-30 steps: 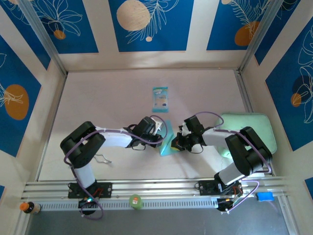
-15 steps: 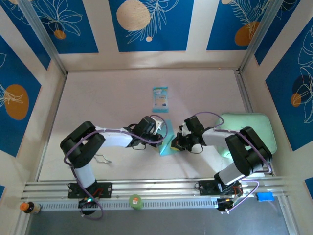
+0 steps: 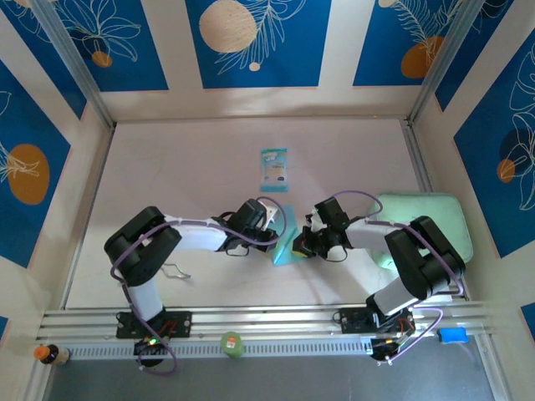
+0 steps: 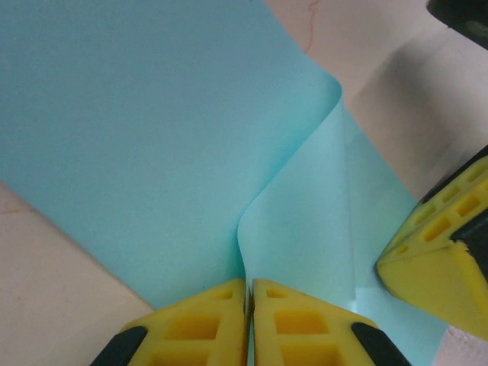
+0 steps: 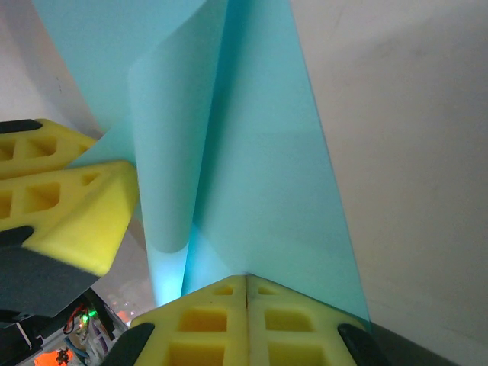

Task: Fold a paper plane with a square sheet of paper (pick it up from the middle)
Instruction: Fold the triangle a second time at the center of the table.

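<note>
Pinching one creased cyan sheet [image 3: 285, 245], two jaws, one packet [image 3: 273, 170], one pad [image 3: 423, 217]

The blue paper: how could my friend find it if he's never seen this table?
Look at the table, near its middle where the two robot arms meet. Pinched between the left gripper and right gripper is the blue paper, plain light blue and partly folded, unlike the printed teal-and-white packet farther back or the green pad to the right.
</note>
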`<state>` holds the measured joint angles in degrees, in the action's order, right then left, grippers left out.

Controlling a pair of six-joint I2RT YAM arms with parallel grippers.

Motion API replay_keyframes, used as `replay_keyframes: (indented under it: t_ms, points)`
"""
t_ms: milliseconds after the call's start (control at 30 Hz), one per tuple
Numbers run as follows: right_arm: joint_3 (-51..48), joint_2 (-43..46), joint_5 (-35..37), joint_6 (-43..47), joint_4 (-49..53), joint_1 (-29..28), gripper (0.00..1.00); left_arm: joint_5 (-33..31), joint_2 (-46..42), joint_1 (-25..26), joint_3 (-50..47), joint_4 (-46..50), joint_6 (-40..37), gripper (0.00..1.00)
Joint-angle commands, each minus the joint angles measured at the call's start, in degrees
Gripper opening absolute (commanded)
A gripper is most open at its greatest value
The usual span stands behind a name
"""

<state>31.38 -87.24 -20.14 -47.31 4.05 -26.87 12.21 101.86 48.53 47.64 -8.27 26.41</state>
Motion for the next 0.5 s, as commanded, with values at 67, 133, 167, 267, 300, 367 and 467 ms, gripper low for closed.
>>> replay_keyframes:
  t_ms: [67,133,167,267,300,367,467]
  points:
    - [-0.5,-0.9,0.9,0.9,2.9,0.2,0.02,0.5,0.9,0.1,0.7,-0.3,-0.8,0.12]
    - [-0.4,-0.9,1.0,0.8,2.9,0.2,0.02,0.4,0.3,0.1,0.5,-0.4,-0.9,0.12]
    - [-0.4,-0.9,1.1,0.9,2.9,0.2,0.01,0.2,0.1,0.1,0.6,0.0,-1.1,0.11]
    - [-0.4,-0.4,0.7,0.9,2.8,0.3,0.02,0.1,0.3,0.1,0.9,0.8,-1.5,0.11]
    - [-0.3,0.1,0.4,1.0,2.6,0.3,0.03,0.3,0.6,0.1,0.8,0.7,-1.5,0.11]
    - [-0.4,2.0,-0.4,0.7,1.4,0.6,0.04,0.6,1.1,0.1,0.7,0.5,-1.3,0.11]
    - [-0.6,6.0,-1.6,-0.4,-0.4,1.5,0.05,0.8,1.3,0.1,0.3,0.1,-0.8,0.11]
